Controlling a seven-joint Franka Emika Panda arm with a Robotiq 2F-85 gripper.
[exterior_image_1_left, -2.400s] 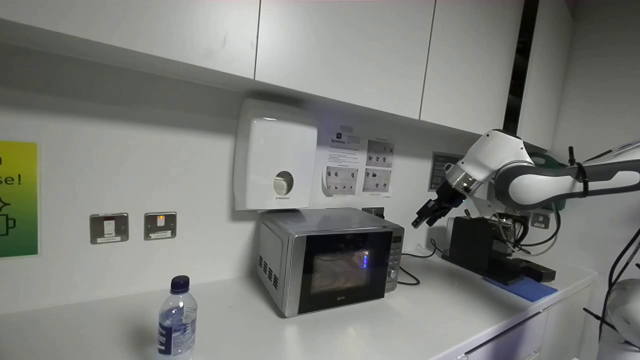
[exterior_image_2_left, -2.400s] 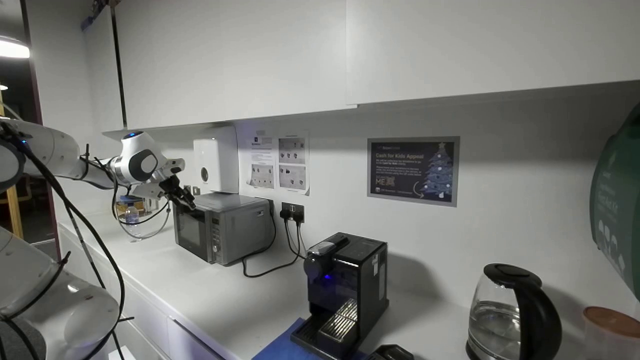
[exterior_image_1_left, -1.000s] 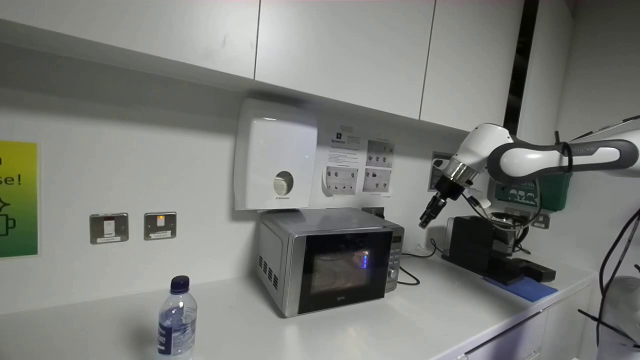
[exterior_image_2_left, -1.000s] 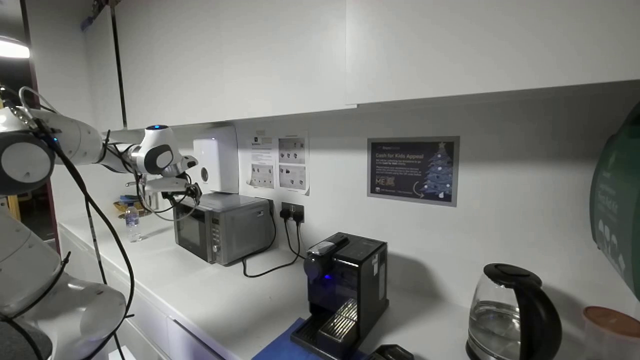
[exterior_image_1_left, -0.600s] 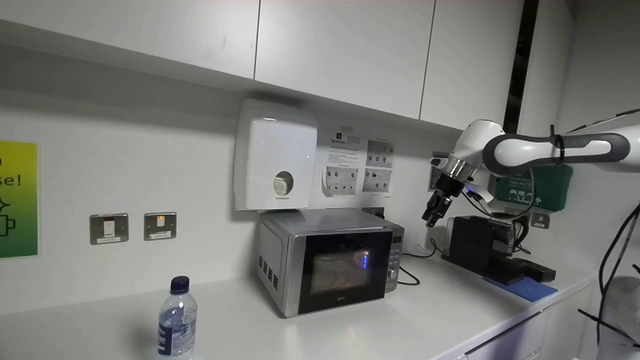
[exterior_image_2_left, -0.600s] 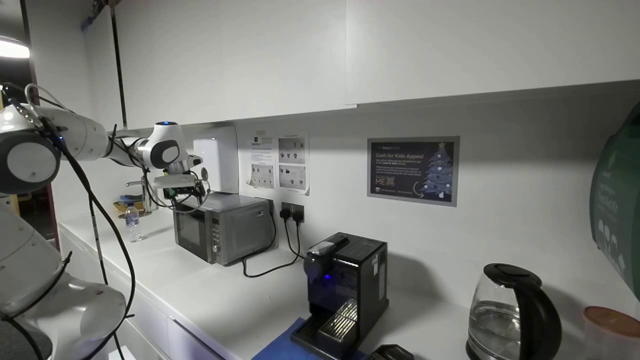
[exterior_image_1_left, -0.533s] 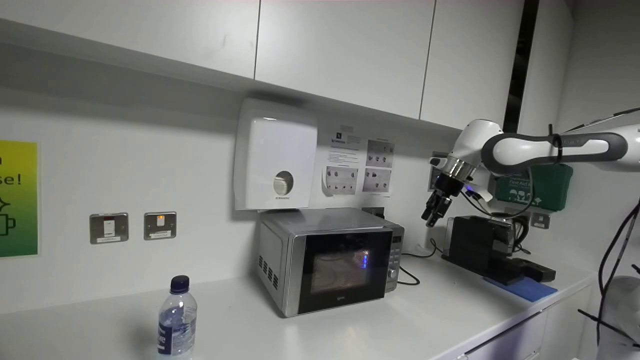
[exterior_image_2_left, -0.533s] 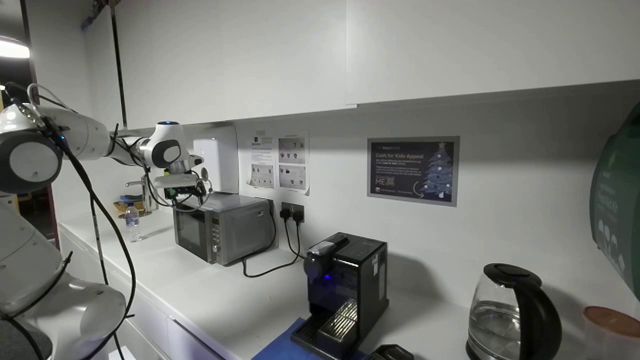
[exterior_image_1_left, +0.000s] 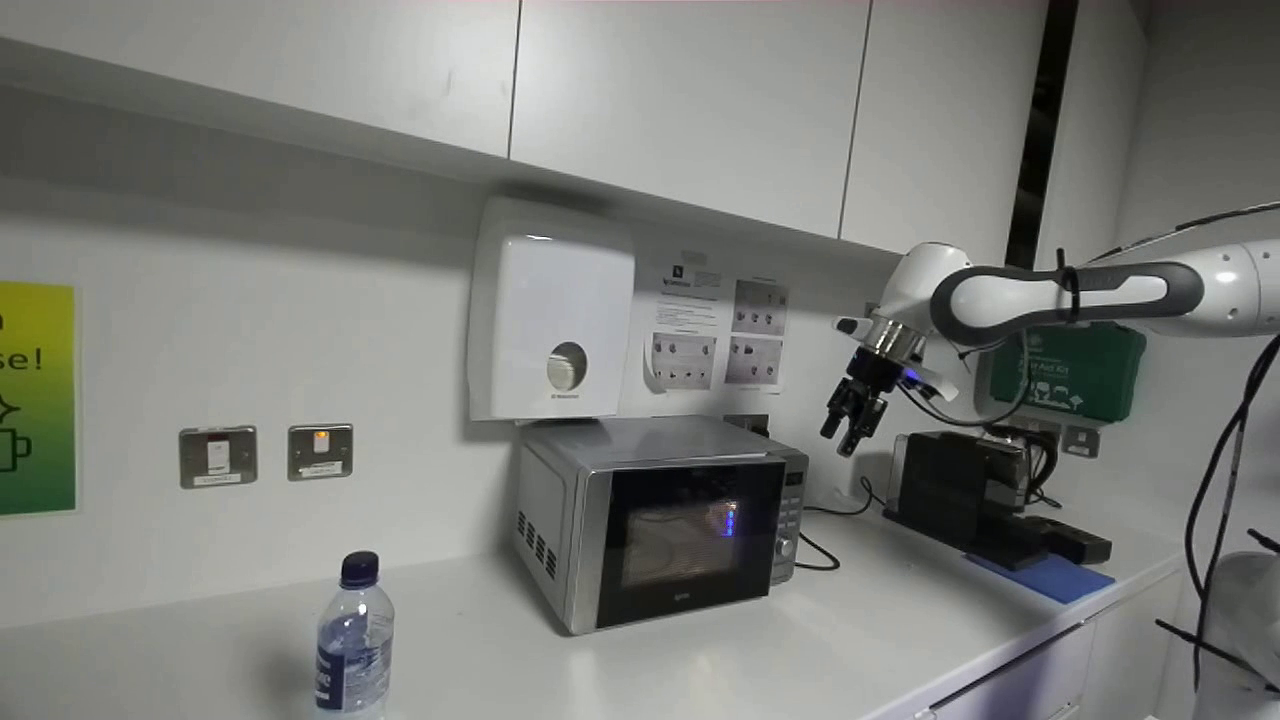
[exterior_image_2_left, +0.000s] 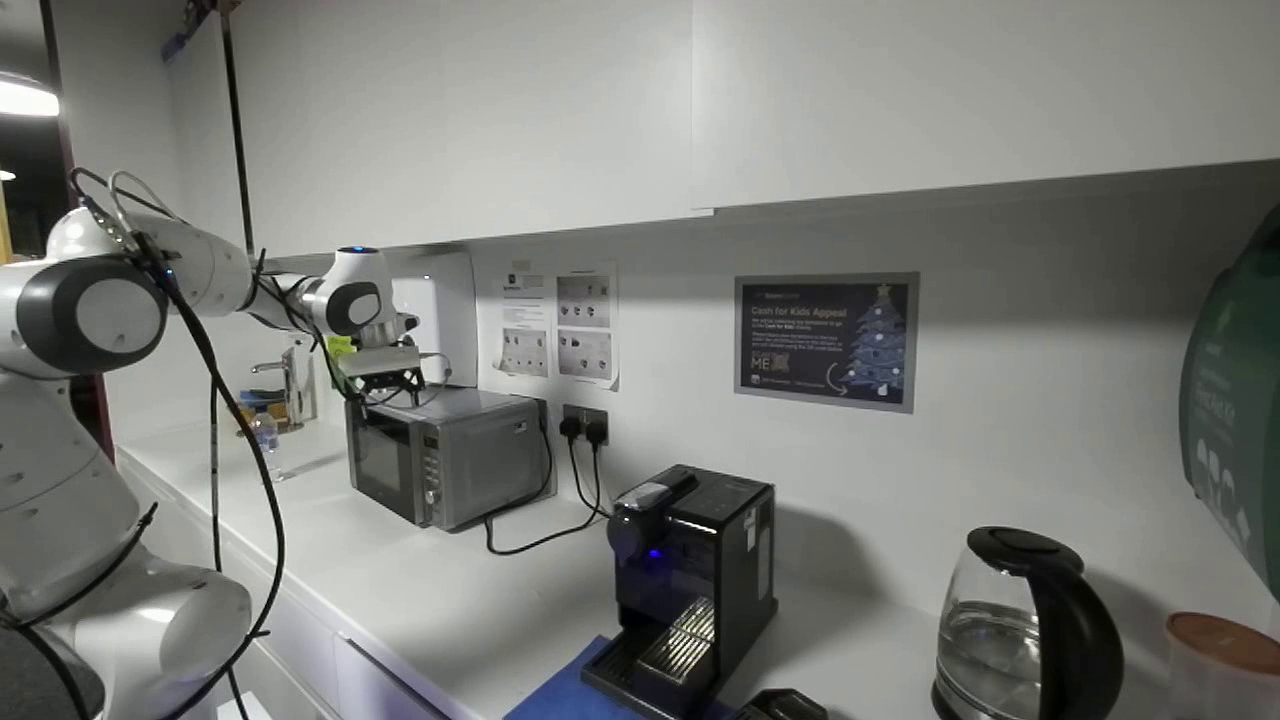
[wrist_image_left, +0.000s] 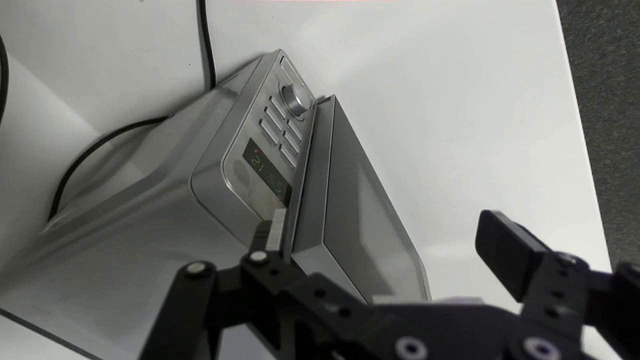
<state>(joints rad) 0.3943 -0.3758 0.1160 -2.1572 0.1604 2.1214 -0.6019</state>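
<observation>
Two blocky black fingers (wrist_image_left: 507, 257) stand spread wide, fully released, on my gripper (wrist_image_left: 384, 220), near the knob end of the microwave (exterior_image_1_left: 660, 525) and apart from its metal. That microwave is a silver metal box resting on the smooth white counter (exterior_image_1_left: 450, 650); through the wrist view I make out a round knob (wrist_image_left: 296, 99), slim bar-shaped buttons (wrist_image_left: 291, 142), a dark display (wrist_image_left: 267, 171) with green digits and a flat dark door (wrist_image_left: 365, 200). On the wall (exterior_image_1_left: 300, 300) above the microwave hangs a glossy white dispenser (exterior_image_1_left: 560, 300) with a round window (exterior_image_1_left: 566, 367). Along the counter on the microwave's knob side stands a boxy black coffee machine (exterior_image_2_left: 690, 575) with a ridged tray (exterior_image_2_left: 680, 645), and farther that way a glass kettle (exterior_image_2_left: 990, 650) with a curved black handle (exterior_image_2_left: 1080, 640). Past the microwave's opposite side, a clear plastic bottle (exterior_image_1_left: 355, 650) stands upright under its dark blue cap (exterior_image_1_left: 360, 569).
</observation>
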